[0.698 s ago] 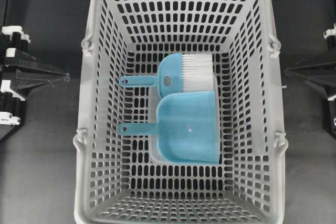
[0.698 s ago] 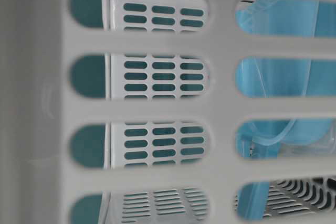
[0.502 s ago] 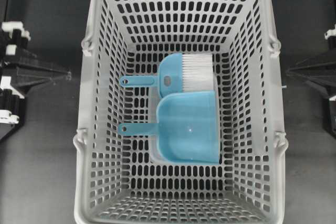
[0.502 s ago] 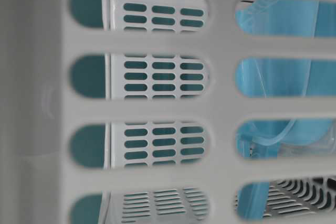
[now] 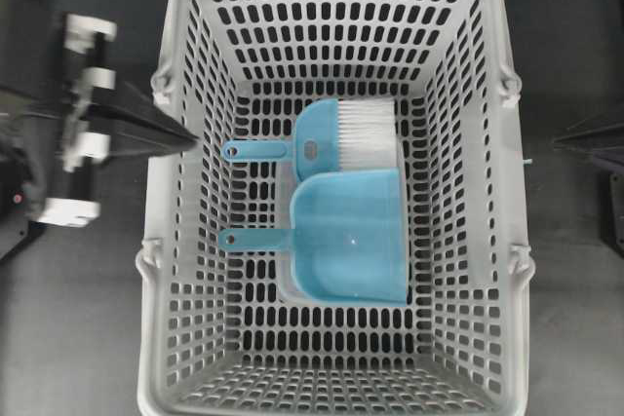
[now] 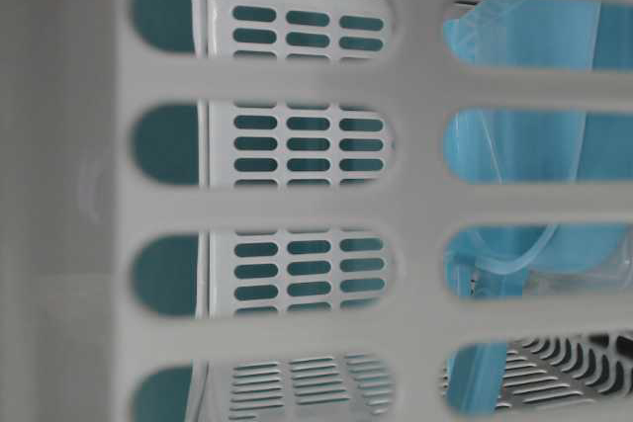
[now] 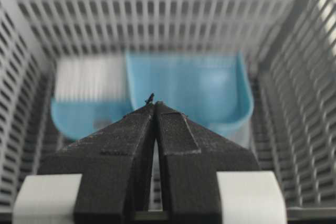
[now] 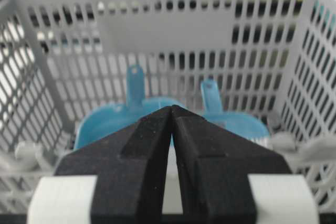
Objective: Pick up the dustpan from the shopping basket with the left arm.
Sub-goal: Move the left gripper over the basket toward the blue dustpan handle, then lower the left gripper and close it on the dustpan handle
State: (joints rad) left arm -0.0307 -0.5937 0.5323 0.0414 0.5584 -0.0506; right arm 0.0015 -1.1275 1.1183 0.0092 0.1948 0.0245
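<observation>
Dustpan [image 5: 349, 236] flat on shopping basket [image 5: 336, 7] floor, handle toward left gripper [image 5: 191, 143]. Gripper pressed together, empty, tip over left rim, above and apart. Brush [image 5: 346, 133] touching dustpan's far edge.

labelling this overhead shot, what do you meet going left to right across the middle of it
left gripper with fingers shut, over the left rim of the shopping basket → dustpan handle tip, then its wide pan → the basket's right wall → right gripper at the frame's right edge. The brush shares the dustpan's span, so it is left out.
</observation>
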